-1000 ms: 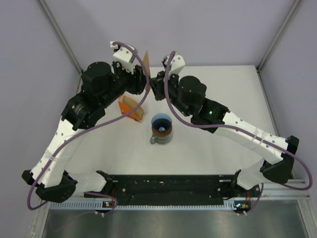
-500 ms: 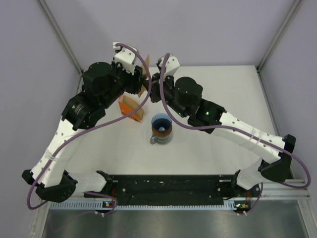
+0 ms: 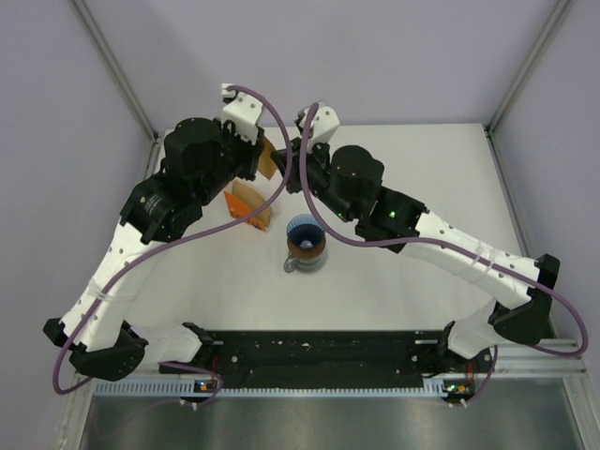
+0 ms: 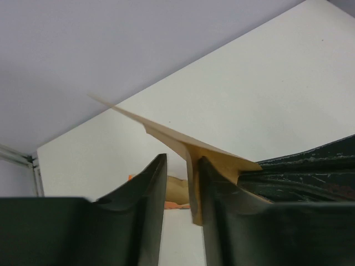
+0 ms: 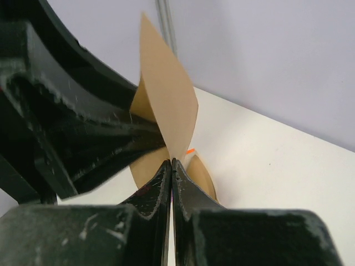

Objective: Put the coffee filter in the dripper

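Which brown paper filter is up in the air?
The single coffee filter, pinched in the right fingers; the rest sit in the orange pack on the table.

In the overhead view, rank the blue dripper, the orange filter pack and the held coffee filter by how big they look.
Largest: orange filter pack and dripper, too alike in apparent size to rank against each other.
Smallest: coffee filter, with only a sliver showing, though it is raised nearer the camera.
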You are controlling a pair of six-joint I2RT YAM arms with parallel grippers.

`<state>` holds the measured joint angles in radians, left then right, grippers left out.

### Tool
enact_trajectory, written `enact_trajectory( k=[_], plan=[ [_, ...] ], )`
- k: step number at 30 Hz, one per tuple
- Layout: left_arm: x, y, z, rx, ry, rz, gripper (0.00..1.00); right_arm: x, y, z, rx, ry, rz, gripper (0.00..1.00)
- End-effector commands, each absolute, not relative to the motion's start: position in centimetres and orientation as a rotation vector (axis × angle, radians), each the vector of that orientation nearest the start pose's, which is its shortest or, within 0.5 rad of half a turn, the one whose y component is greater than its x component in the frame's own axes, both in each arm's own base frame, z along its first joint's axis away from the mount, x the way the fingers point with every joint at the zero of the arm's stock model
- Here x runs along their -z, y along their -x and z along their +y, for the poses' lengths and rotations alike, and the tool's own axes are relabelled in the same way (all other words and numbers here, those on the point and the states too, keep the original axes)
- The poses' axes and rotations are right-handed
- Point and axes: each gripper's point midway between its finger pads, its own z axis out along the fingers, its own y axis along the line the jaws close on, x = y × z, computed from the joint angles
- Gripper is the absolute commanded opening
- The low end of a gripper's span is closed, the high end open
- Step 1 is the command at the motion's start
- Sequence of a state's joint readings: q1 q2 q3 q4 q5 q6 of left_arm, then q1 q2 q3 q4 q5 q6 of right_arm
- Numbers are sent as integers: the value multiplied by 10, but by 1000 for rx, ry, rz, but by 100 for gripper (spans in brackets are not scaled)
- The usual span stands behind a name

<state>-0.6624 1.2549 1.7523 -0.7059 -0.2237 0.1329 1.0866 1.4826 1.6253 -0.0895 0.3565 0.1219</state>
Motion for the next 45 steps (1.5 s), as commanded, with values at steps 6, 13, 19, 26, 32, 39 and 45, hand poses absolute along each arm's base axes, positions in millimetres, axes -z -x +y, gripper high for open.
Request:
enact_trajectory(
  k=[6, 13, 19, 26, 32, 39, 45],
  plan=[
    [-466, -302, -178, 216, -479, 1643, 0, -476, -269, 373, -666, 378, 1401, 0],
    [-460, -293, -190, 298, -529, 1654, 0, -478, -269, 389, -713, 412, 1347, 22],
    [-459, -286, -196, 346, -552, 1659, 0, -481, -279, 393, -670, 401, 1326, 25],
    [-468, -287, -190, 344, -490, 1656, 0, -466, -289, 404, -631, 414, 1359, 25],
    [-464, -290, -184, 313, -464, 1674, 0, -462, -302, 392, -520, 374, 1364, 0],
    [-472, -306, -151, 69, -419, 1621, 0, -470, -311, 360, -379, 301, 1358, 0],
    [-479, -309, -143, 8, -424, 1593, 0, -469, -313, 347, -311, 287, 1364, 0]
  ],
)
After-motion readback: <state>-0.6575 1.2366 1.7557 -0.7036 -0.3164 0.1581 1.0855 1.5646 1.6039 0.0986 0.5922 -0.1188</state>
